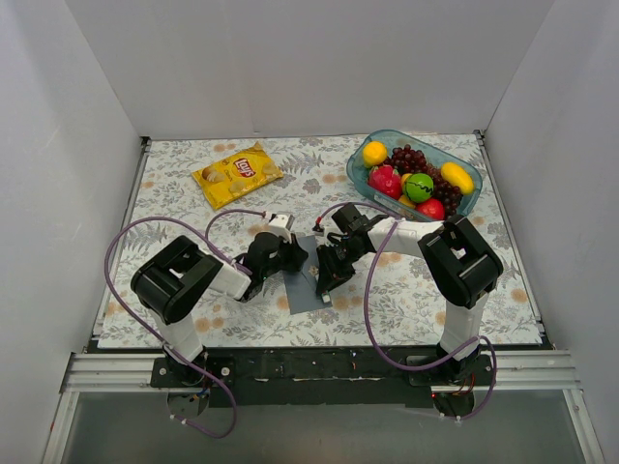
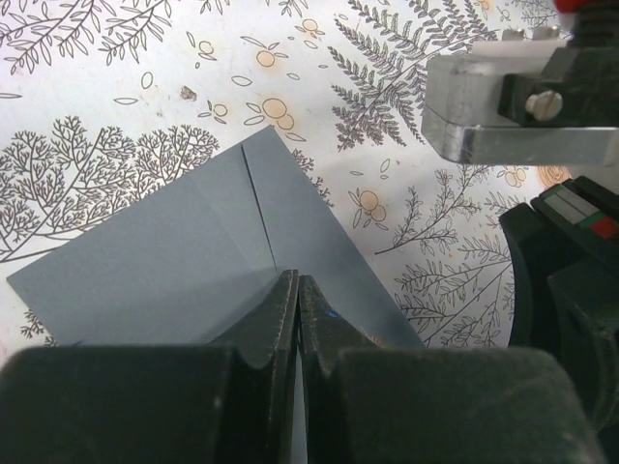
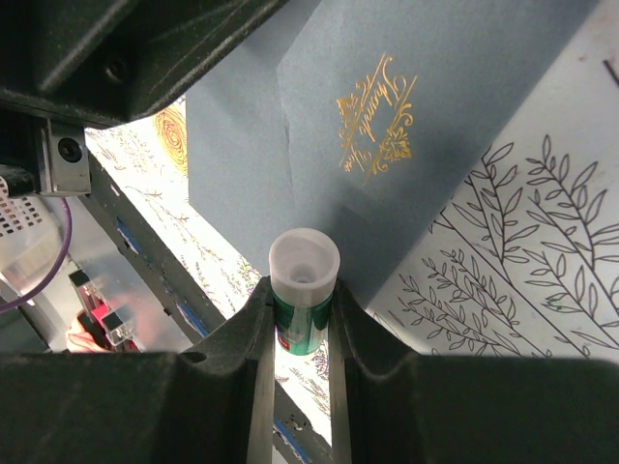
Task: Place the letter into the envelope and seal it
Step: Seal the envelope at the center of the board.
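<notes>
Envelope [image 1: 306,286] lies flat at worktop [image 1: 416,300] centre; letter not seen. Left gripper [image 2: 298,290] is closed on nothing above it. Glue stick [image 3: 304,266] is clamped in right gripper [image 3: 302,300]. Risk: envelope dragged by sticky tip.

The crisp bag [image 1: 237,174] reads Lay's; the envelope [image 3: 435,87] bears gold script, seemingly "Thank You".

The envelope [image 3: 435,77] is slate blue with gold lettering; the tablecloth [image 2: 116,58] white with dark ferns; the glue stick [image 3: 303,290] green, white-capped.
</notes>
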You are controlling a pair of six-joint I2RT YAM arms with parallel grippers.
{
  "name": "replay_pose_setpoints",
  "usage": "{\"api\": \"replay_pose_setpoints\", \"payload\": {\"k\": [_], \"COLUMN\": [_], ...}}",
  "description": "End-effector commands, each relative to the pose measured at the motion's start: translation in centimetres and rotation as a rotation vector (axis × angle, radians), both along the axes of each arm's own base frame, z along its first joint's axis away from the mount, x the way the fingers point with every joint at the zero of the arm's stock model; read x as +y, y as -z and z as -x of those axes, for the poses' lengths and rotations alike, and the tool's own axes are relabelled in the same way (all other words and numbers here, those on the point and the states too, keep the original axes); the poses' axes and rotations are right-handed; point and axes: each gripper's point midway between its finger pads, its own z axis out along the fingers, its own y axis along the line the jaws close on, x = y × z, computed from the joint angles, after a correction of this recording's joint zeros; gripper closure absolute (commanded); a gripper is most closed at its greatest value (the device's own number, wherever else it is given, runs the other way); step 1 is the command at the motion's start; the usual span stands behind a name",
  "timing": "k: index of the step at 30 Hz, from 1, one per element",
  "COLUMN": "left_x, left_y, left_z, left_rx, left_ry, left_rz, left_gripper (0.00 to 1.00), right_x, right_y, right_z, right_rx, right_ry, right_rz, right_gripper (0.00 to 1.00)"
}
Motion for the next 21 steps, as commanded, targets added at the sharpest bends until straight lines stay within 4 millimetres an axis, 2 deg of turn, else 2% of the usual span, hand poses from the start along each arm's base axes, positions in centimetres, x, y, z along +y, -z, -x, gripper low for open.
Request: {"api": "replay_pose_setpoints", "payload": {"k": [1, 6, 15, 21], "left_x": [1.2, 1.3, 0.7, 1.4], "left_y": [0.9, 1.1, 2.5, 4.1], "left_z": [1.4, 1.5, 3.8, 5.5], "left_rx": [0.028, 0.035, 0.079, 0.121], "left_ry": [0.006, 0.008, 0.049, 0.028], "left_rz": [-0.051, -0.067, -0.083, -0.136], "left_gripper": [1.0, 1.0, 1.0, 1.0], "right_x": [-2.0, -1.9, -1.9, -1.9], "right_y": [2.5, 2.4, 2.4, 2.3], "right_z": [0.8, 0.8, 0.7, 0.7], "right_rx": [0.005, 0.007, 0.006, 0.005], "right_ry": [-0.007, -0.008, -0.006, -0.008], "right_rz": [0.108, 0.103, 0.103, 0.1], "right_gripper": [0.99, 0.99, 0.99, 0.99]}}
